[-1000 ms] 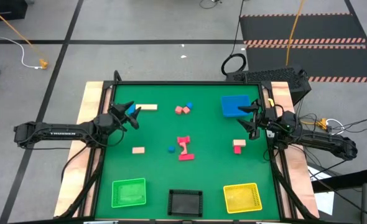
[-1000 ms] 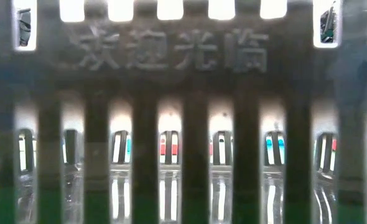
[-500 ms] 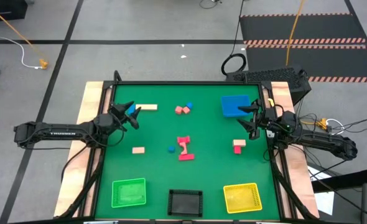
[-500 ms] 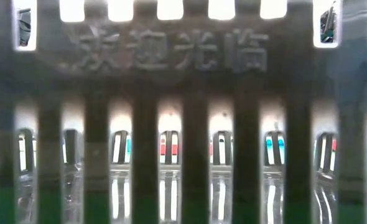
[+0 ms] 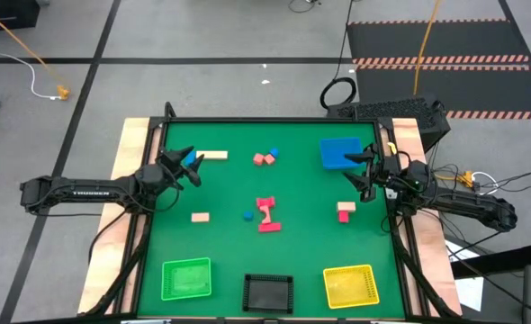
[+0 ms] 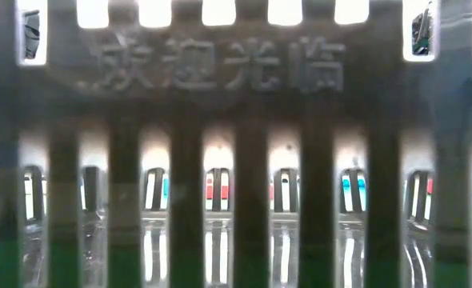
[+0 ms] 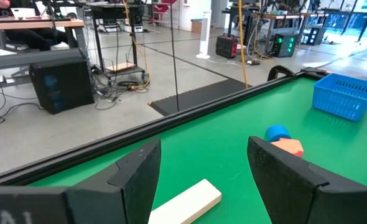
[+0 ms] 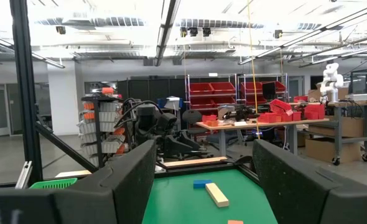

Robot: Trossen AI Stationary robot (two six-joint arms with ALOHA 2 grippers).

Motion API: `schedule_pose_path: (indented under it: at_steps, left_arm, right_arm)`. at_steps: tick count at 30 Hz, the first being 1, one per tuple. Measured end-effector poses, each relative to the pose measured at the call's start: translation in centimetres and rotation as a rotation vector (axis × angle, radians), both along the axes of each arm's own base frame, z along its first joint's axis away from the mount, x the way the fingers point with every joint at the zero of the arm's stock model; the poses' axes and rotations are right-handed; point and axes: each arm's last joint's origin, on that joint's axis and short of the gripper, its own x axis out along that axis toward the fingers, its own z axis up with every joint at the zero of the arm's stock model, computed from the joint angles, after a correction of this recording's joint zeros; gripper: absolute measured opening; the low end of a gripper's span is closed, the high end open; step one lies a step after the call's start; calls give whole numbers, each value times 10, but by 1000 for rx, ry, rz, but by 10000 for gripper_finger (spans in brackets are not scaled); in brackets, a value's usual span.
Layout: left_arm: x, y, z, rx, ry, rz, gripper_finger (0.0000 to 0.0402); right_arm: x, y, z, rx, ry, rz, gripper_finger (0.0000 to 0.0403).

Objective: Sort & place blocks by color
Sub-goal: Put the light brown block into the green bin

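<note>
The green felt-topped table [image 5: 301, 261] with its pale wooden border carries everything, so I'll place things against the flat blue square tray [image 5: 341, 152] at its far right. Along the near edge, well apart from that tray, stand three mesh trays: green [image 5: 186, 277], black [image 5: 268, 292] and yellow [image 5: 350, 285].

The right gripper [image 5: 365, 171] hangs just beside the blue tray's near corner, fingers spread and holding nothing. The left gripper [image 5: 185, 164] sits far across the table from the tray, likewise spread and empty, with a small blue block [image 5: 191, 160] between or just under its fingers; from above I can't tell whether they touch.

The blocks are scattered loose on the felt. A long tan wooden bar [image 5: 213, 155] lies just beyond the left gripper. A pink pair with a blue piece [image 5: 266, 157] sits midway between that bar and the blue tray. Nearer the table's middle is a red-pink cluster [image 5: 267, 214], a tiny blue cube [image 5: 247, 215] just beside it, and a short tan block [image 5: 201, 217] farther left. A tan-and-red pair [image 5: 346, 211] lies nearer than the blue tray, below the right gripper.
</note>
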Motion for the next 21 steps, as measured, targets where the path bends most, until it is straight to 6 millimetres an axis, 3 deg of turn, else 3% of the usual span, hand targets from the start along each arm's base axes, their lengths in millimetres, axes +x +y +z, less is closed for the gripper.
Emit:
schedule_pose_path:
  at_steps: [12,21]
  left_arm:
    - [1,0,1,-32,-47,-17,241]
    - [6,-7,9,-106,-186,-276,241]
  right_arm:
    - [0,0,0,0,0,0,258]
    - [0,0,0,0,0,0,258]
